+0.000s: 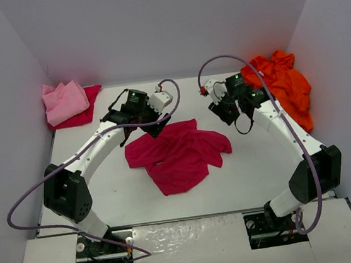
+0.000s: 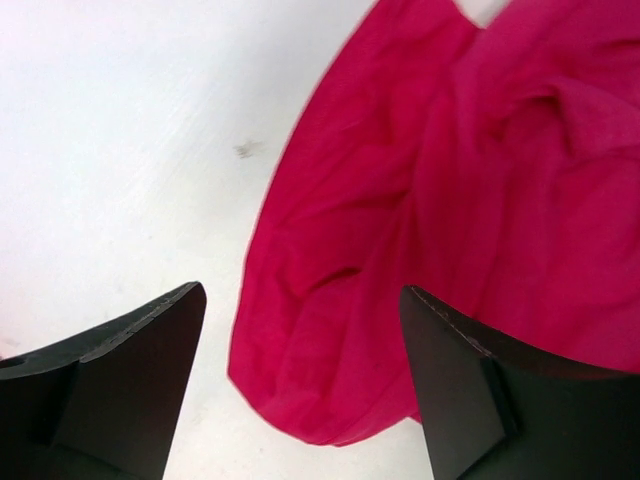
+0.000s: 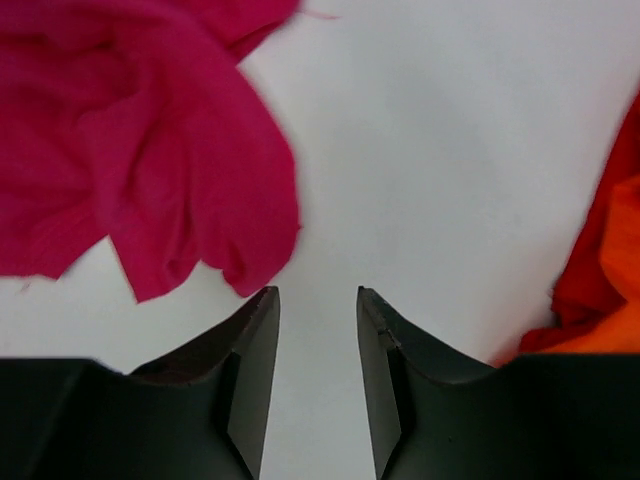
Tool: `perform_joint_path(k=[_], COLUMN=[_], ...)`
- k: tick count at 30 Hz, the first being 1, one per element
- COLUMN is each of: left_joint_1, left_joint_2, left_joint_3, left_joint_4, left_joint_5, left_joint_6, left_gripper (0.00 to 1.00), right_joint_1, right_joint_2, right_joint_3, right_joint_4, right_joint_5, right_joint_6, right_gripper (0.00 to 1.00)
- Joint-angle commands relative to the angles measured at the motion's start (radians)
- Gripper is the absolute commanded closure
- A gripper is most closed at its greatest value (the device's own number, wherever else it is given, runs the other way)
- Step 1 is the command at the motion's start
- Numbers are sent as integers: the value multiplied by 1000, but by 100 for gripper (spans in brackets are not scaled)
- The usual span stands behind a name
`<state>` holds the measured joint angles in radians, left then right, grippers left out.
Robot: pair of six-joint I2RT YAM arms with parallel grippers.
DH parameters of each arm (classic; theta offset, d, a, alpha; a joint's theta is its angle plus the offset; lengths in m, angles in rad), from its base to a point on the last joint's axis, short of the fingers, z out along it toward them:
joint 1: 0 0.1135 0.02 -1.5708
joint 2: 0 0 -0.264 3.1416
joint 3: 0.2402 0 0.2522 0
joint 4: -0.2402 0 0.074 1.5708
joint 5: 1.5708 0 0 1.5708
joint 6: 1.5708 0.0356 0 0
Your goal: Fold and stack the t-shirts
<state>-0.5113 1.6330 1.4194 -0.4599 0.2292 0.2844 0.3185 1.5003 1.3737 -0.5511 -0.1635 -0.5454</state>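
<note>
We see white table, pale walls | crimson t-shirt centre, orange t-shirt 2 o'clock | left gripper released | right gripper parted, empty

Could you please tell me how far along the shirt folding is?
Seemingly done: a light pink shirt lies loosely folded on a crimson cloth in the far left corner. In hand: nothing gripped; the left end effector hangs open over the crumpled crimson shirt, and the right end effector is empty. Left: folding that shirt and the orange heap, then stacking.
</note>
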Motion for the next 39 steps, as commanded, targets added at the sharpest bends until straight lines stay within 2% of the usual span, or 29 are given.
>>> perform_joint_path(k=[1,6,10,17,26,39], left_joint_1=[58,146,166,185,193,195], left_joint_2=[-79,-79,-81,-65,-60,-71], left_joint_3=[27,22,12,17,28,-8], left_joint_4=[95,111,119,113,107,121], left_joint_5=[-65,-64,-93,-113,-130,-131], left_joint_6=[-57,-92,-75,-70,-58,-44], left_gripper=[25,24,24,24,24,24], right_joint_1=[28,35,42,113,257,274], right_joint_2=[-44,-67,-74,-18,59,217], right_joint_3=[-57,-108,-153,-220,-230,-183], right_joint_4=[-111,-195,-217,-303,-274,-186], right_joint_5=[-44,-61,-64,-117,-101,-9], right_joint_6=[-53,-83,-89,-90,-55,-24], right_gripper=[68,63,62,65,61,61])
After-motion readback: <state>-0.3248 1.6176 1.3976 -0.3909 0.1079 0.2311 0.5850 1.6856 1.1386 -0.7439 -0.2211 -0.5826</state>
